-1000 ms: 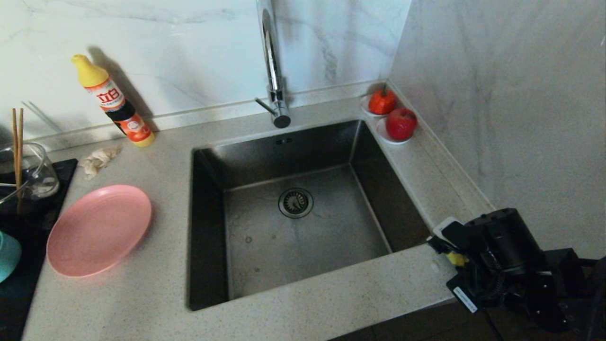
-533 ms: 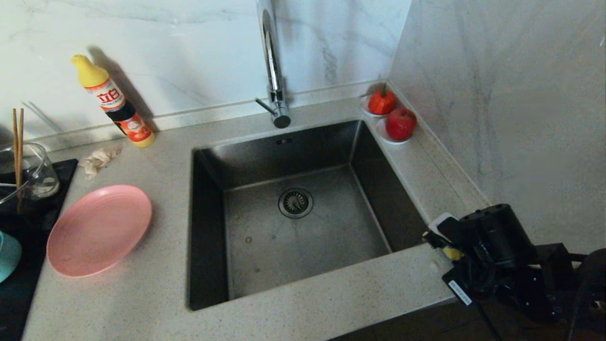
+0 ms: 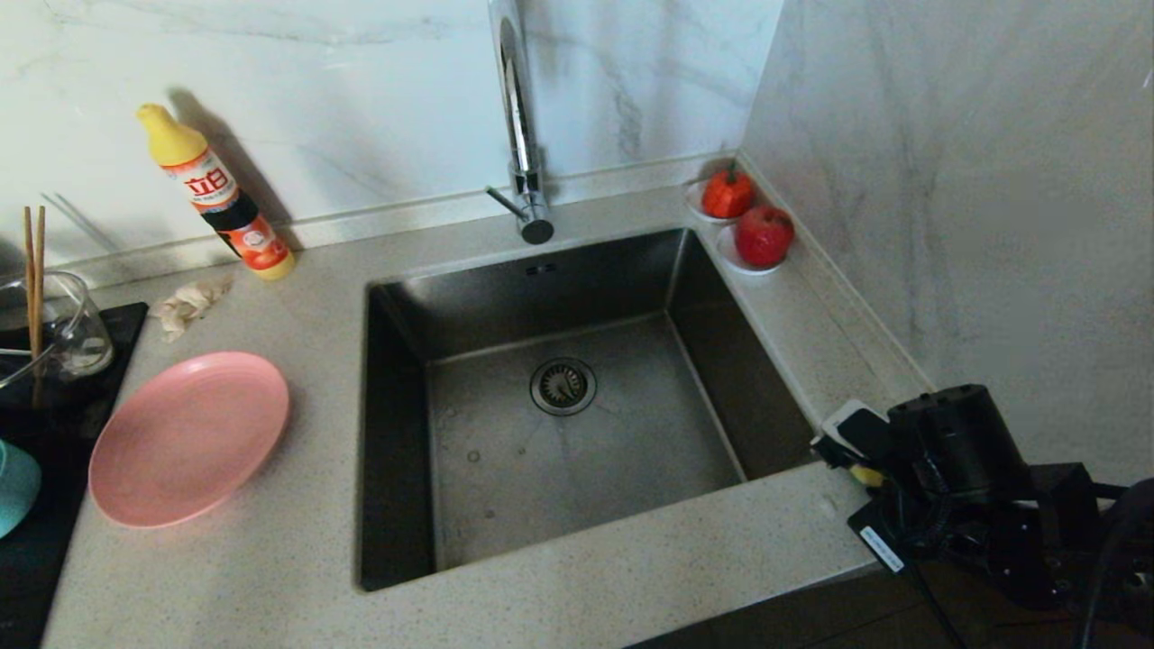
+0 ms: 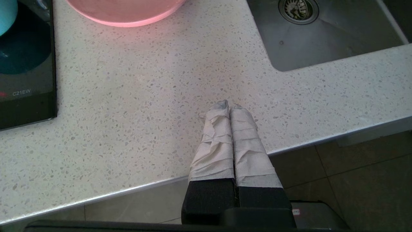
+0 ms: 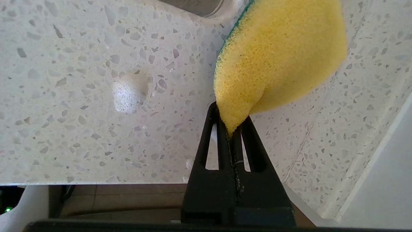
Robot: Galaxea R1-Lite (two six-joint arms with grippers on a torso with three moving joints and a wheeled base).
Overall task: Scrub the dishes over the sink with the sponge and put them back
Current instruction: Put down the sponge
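Right gripper (image 5: 230,127) has crept forward, pinching the sponge (image 5: 280,54).

Pink, teal, yellow on a speckled pale table

The table (image 3: 631,550) is off-white with grey flecks; pinched in the black right hand (image 5: 232,129) is a yellow sponge (image 5: 280,54) with a green edge. The sink (image 3: 577,433) is dull grey steel. Far across from that hand: a pink plate (image 3: 187,437), teal bowl (image 3: 16,487), brown chopsticks (image 3: 34,279). The left hand (image 4: 229,108) has white-wrapped fingers (image 4: 214,141) on black.
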